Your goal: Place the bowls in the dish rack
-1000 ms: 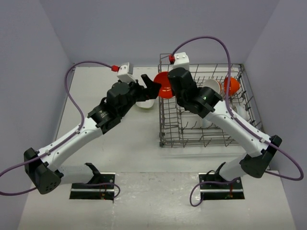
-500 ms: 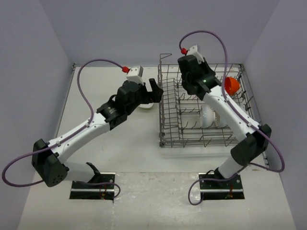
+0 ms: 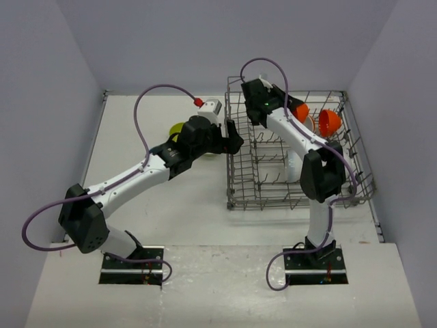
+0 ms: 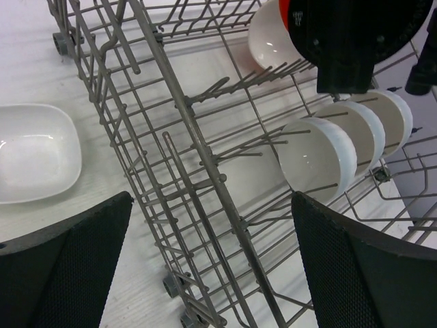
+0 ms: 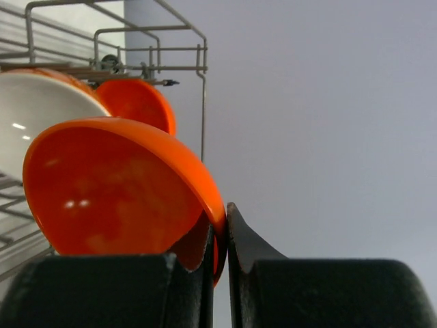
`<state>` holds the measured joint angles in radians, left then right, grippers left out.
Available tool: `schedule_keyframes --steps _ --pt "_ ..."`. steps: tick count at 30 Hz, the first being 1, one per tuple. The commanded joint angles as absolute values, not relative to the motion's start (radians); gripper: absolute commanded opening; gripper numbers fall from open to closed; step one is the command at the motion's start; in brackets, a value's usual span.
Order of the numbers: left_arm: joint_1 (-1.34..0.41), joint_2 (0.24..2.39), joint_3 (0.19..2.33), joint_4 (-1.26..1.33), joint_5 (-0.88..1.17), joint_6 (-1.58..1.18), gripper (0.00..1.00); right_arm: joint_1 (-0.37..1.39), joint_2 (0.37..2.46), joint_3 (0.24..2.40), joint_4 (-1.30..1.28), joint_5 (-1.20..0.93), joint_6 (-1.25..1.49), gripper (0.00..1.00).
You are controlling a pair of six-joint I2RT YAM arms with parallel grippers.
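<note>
My right gripper is shut on the rim of an orange bowl and holds it above the far part of the grey wire dish rack. In the right wrist view the fingers pinch that bowl's edge. Behind it stand an orange bowl with white inside and another orange bowl. My left gripper is open and empty over the rack's left wall. A white squarish bowl lies on the table beside the rack. A yellow-green bowl lies further left. No blue bowl is in view.
Three white bowls stand on edge between the tines inside the rack. The right gripper's dark body hangs over the rack's far end. Grey walls close in the table on three sides.
My right arm swung down and to the right, carrying the orange bowl over the rack's far side. My left arm moved right to the rack's left wall, uncovering the yellow-green bowl.
</note>
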<state>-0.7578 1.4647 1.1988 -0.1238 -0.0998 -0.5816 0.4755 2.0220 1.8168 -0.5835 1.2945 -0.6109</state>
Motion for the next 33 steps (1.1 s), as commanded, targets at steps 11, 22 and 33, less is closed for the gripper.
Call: schedule_keyframes --steps 11,22,33 --pt "-0.71 1.502 1.229 -0.058 0.029 -0.552 1.0 0.453 2.106 1.678 0.289 1.344 -1.412 0.0" --pt "-0.684 1.497 1.206 -0.046 0.058 -0.555 1.0 0.451 2.174 1.674 0.144 1.35 -1.299 0.0" --pt "-0.678 1.5 1.197 -0.044 0.071 -0.557 1.0 0.451 2.223 1.704 -0.104 1.35 -1.089 0.0"
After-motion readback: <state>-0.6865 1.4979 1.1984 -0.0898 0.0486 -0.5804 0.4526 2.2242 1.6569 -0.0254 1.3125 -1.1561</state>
